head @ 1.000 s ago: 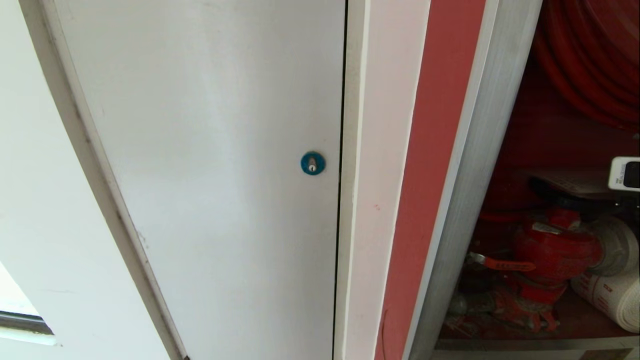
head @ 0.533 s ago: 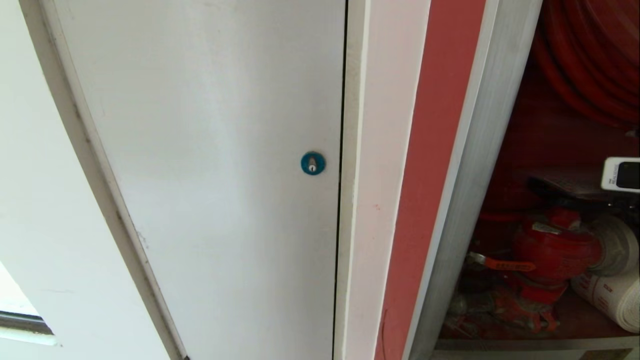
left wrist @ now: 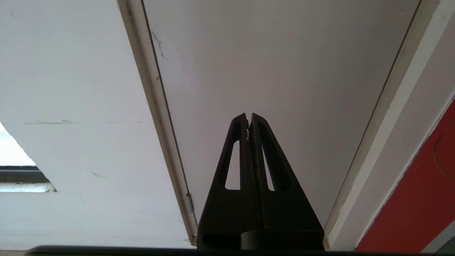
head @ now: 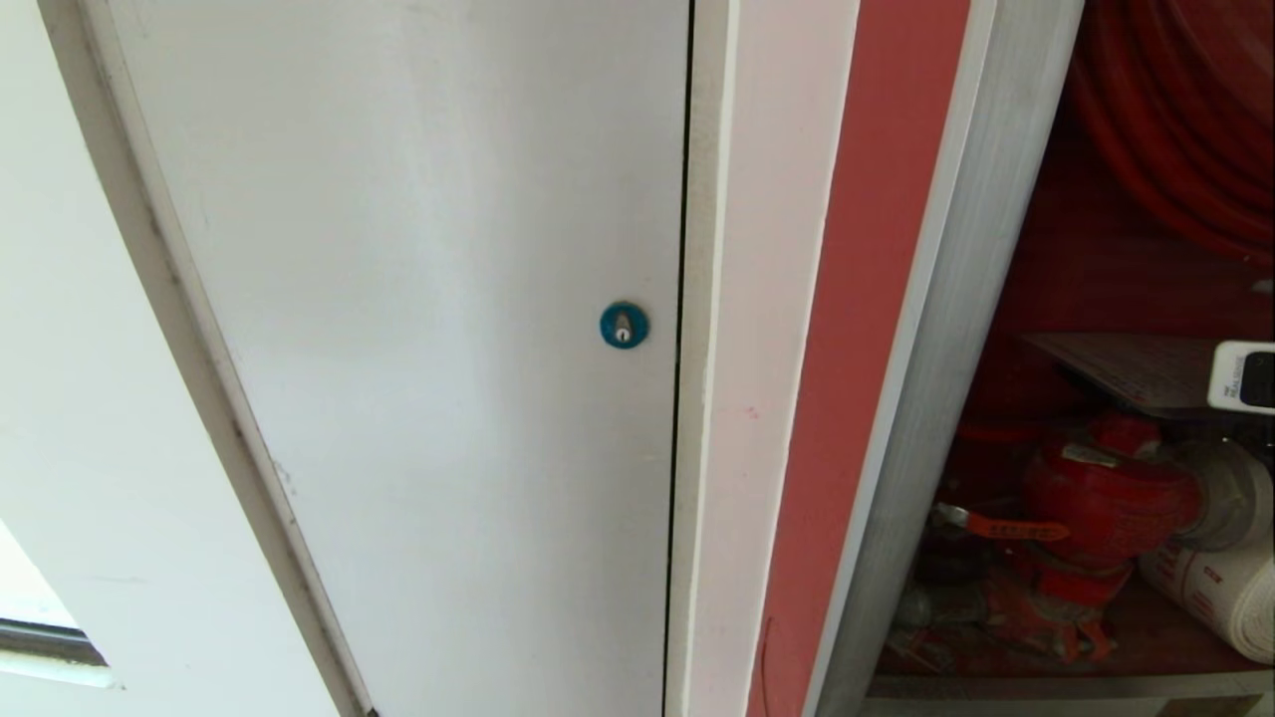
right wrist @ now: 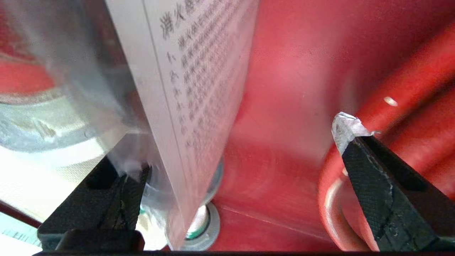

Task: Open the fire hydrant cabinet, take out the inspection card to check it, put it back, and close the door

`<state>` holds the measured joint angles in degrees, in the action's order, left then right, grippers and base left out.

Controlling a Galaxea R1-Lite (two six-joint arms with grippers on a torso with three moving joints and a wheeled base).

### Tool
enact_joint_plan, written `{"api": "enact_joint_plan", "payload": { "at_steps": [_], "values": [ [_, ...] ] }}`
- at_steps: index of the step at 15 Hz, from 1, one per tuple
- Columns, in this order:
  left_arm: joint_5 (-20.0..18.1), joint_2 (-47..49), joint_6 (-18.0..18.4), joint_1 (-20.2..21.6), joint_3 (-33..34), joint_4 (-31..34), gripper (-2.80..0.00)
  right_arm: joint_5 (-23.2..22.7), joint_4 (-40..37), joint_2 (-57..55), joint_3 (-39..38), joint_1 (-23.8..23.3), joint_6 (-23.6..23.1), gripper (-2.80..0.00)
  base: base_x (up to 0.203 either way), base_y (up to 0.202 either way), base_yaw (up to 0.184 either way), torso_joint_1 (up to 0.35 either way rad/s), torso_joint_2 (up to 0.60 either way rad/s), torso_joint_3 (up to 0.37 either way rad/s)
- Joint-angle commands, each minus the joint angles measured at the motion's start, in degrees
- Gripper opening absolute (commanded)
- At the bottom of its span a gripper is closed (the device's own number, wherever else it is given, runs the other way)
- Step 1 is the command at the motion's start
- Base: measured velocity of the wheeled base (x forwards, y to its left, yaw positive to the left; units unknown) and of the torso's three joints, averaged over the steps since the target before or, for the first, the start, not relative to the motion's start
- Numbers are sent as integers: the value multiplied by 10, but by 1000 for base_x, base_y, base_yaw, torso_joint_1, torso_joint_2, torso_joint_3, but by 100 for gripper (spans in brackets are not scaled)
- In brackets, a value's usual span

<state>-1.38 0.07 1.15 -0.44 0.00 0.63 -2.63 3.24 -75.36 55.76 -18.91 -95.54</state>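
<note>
At the head view's right edge, inside the open fire hydrant cabinet (head: pixel 1086 299), the right gripper (right wrist: pixel 234 149) stood spread around the unpinched inspection card (right wrist: pixel 199 71), which could slip down behind the hydrant valve (head: pixel 1106 503) if nudged.

Colours and patterns, cabinet interior and surround

Fire hydrant cabinet (head: pixel 1091 279): deep red lining, brushed silver frame; salmon-red strip beside it at centre right of the head view. Hydrant valve (head: pixel 1106 503): glossy red. Rolled hose (head: pixel 1220 588): white with small red print, lower right. Hose reel (head: pixel 1185 119): red coils, upper right. Inspection card (right wrist: pixel 199 71): pale grey-white, rows of fine dark-reddish characters. White door (head: pixel 418 329): plain, with round blue lock (head: pixel 624 326). Right gripper (right wrist: pixel 231 170) fingers (right wrist: pixel 376 185): black, cross-hatched
</note>
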Motion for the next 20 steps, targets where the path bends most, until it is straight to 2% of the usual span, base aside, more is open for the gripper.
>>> {"api": "enact_joint_plan", "payload": {
  "at_steps": [1, 6, 15, 16, 20],
  "values": [
    [0, 0, 0, 0, 0, 0, -280, 1, -1, 18, -5, 0, -6, 0, 0, 0, 0, 0, 0, 0],
    [0, 0, 0, 0, 0, 0, -280, 1, -10, 80, -38, 0, -6, 0, 0, 0, 0, 0, 0, 0],
    [0, 0, 0, 0, 0, 0, -280, 3, -141, 261, -77, 0, -10, 0, 0, 0, 0, 0, 0, 0],
    [0, 0, 0, 0, 0, 0, -280, 3, -161, 285, -75, 0, -10, -280, 0, 0, 0, 0, 0, 0],
    [0, 0, 0, 0, 0, 0, -280, 19, -213, 367, -79, -1, -6, -280, 0, 0, 0, 0, 0, 0]
  ]
}}
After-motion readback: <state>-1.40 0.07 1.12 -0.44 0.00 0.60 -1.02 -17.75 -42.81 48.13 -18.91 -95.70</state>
